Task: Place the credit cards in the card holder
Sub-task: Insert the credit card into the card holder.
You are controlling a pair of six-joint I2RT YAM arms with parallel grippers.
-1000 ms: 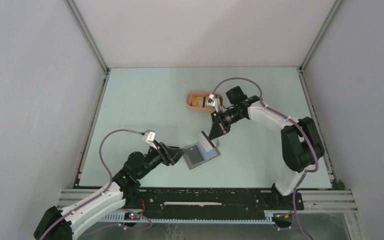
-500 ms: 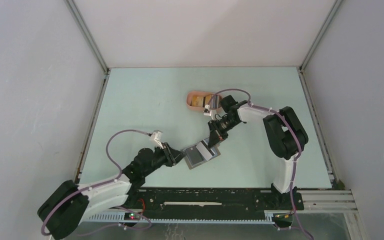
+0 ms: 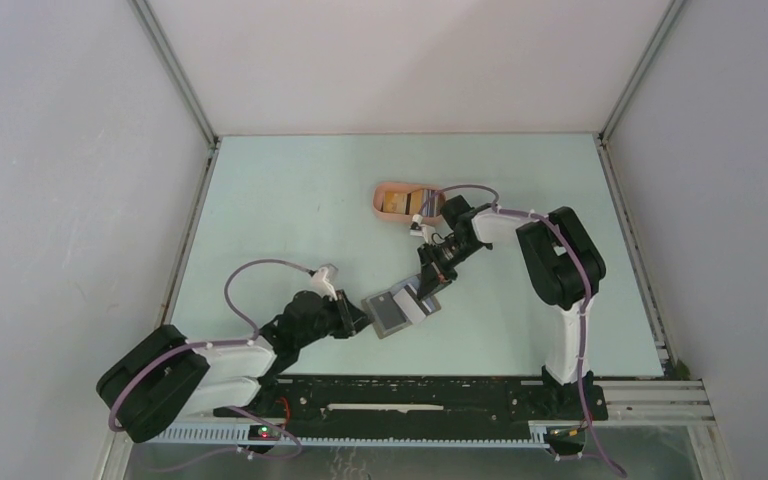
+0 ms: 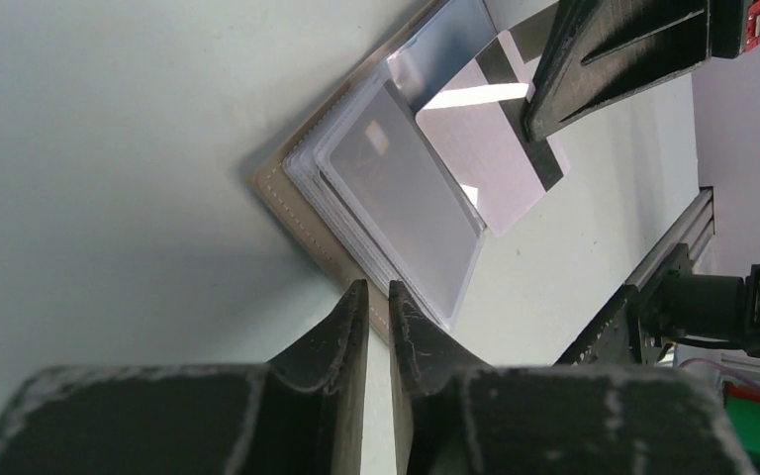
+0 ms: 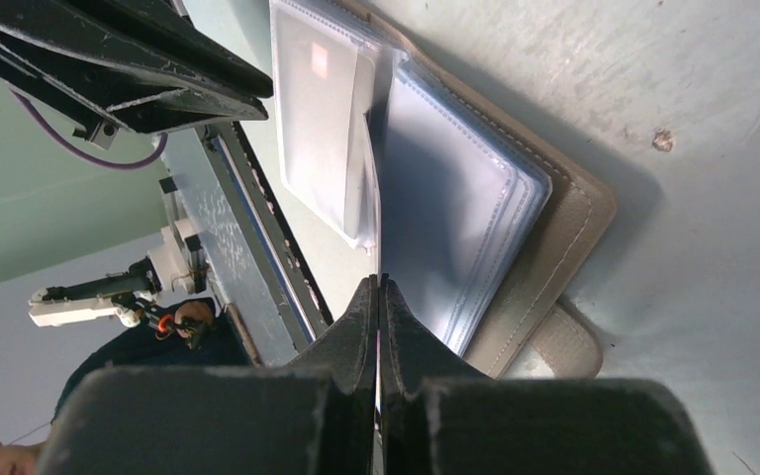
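The grey card holder (image 3: 397, 312) lies open on the table, its clear sleeves (image 4: 406, 208) fanned up. My left gripper (image 3: 358, 322) is at its near-left edge, jaws almost together with the tan cover edge (image 4: 297, 213) between the tips (image 4: 376, 289). My right gripper (image 3: 428, 283) is shut on a pale credit card with a dark stripe (image 4: 500, 163), tilted down against the sleeves. In the right wrist view that card shows only edge-on between the fingers (image 5: 377, 282), over the card holder (image 5: 554, 247). More credit cards (image 3: 405, 203), one orange-yellow, lie in the tray.
The salmon-pink oval tray (image 3: 388, 188) sits behind the card holder, close to the right arm's forearm. White walls with metal rails enclose the pale green table (image 3: 290, 200) on three sides. The arms' base rail (image 3: 410, 395) runs along the near edge.
My left gripper came down to the card holder's edge and its jaws closed down. The right gripper came down from just above the card holder, bringing the striped card onto the open sleeves.
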